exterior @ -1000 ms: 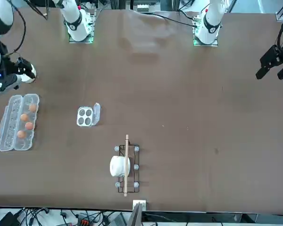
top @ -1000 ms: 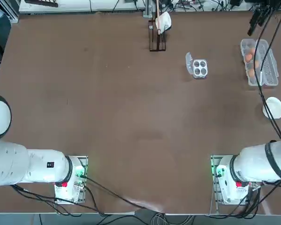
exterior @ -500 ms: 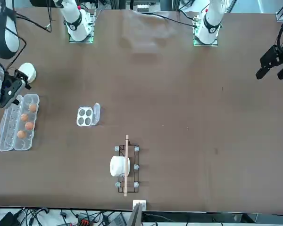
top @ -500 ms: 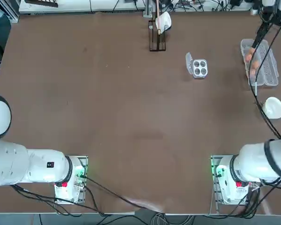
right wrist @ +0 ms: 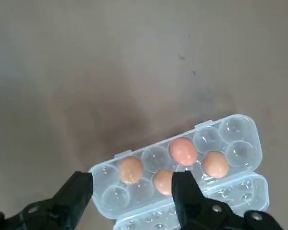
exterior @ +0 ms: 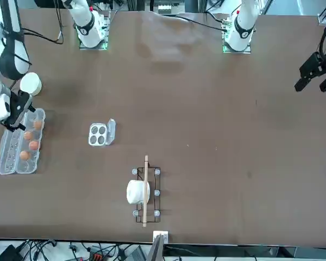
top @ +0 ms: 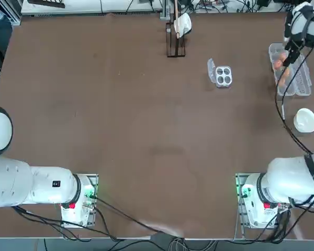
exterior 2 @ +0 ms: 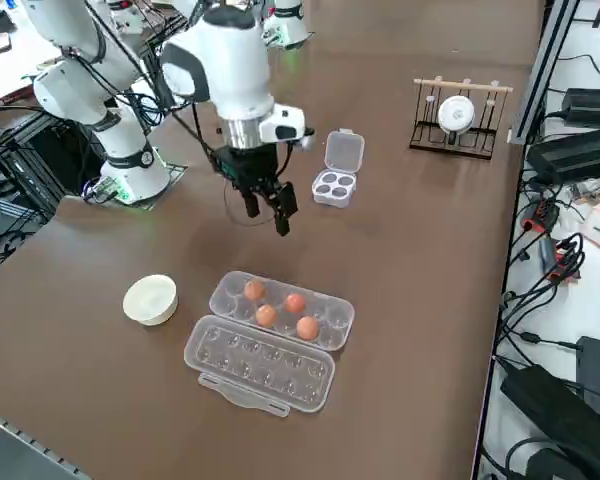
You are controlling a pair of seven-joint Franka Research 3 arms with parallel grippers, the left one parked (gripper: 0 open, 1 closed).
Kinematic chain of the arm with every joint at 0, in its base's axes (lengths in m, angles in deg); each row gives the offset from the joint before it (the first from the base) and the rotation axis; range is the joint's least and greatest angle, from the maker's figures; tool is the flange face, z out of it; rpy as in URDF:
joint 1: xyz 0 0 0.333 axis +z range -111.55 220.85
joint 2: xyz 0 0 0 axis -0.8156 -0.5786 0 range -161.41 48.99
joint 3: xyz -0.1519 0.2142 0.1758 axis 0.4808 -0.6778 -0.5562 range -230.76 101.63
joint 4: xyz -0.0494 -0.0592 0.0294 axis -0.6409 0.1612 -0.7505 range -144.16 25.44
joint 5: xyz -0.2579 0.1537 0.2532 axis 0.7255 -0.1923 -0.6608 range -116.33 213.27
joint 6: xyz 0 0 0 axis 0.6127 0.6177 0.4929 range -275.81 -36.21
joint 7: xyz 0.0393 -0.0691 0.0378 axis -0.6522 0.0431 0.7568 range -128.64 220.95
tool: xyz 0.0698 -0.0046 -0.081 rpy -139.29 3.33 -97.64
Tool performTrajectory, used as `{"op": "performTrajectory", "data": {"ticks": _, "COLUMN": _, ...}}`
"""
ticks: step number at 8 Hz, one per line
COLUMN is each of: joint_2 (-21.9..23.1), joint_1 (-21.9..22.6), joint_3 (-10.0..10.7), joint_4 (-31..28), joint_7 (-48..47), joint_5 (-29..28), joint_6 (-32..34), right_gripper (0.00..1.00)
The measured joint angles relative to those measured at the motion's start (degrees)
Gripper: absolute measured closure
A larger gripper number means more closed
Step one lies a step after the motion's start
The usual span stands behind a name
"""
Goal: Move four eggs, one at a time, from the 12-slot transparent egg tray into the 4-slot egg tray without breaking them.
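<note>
Several orange-brown eggs [exterior 2: 266, 315] [right wrist: 183, 150] [exterior: 33, 144] sit in one row-pair of the 12-slot transparent egg tray [exterior 2: 335, 312] [right wrist: 237, 139] [top: 302, 78], whose lid lies open beside it at the table's far right. My right gripper [exterior 2: 267, 213] [right wrist: 133, 186] [exterior: 15, 115] [top: 290, 55] hangs open above the tray's edge, holding nothing and clear of the eggs. The 4-slot egg tray [top: 223, 76] [exterior: 98, 135] [exterior 2: 333, 185] stands towards the table's middle with its lid flap up and its cups bare.
A white bowl [top: 305, 120] [exterior 2: 150, 299] rests near the long tray, on the side towards the arm's base. At the far edge, a wire rack holds a white cup [top: 182, 23] [exterior 2: 457, 115].
My right arm has swung in from the table's far right corner until its gripper hangs over the long egg tray. The fingers have stayed open. Eggs and trays have not moved.
</note>
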Motion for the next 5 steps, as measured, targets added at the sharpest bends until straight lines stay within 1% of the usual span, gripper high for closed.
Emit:
{"op": "performTrajectory", "data": {"ticks": 1, "joint_2": -0.69, "joint_1": -1.44, "joint_3": 0.01, "joint_4": -1.26, "joint_7": 2.8, "joint_5": 0.0, "joint_6": -2.32, "right_gripper": 0.0}}
{"op": "performTrajectory", "data": {"ticks": 3, "joint_2": -3.55, "joint_1": -3.95, "joint_3": 0.02, "joint_4": -1.87, "joint_7": 5.69, "joint_5": 0.0, "joint_6": -4.92, "right_gripper": 0.0}}
{"op": "performTrajectory", "data": {"ticks": 5, "joint_2": -5.93, "joint_1": -4.94, "joint_3": -0.02, "joint_4": -1.88, "joint_7": 8.78, "joint_5": 0.0, "joint_6": -6.99, "right_gripper": 0.0}}
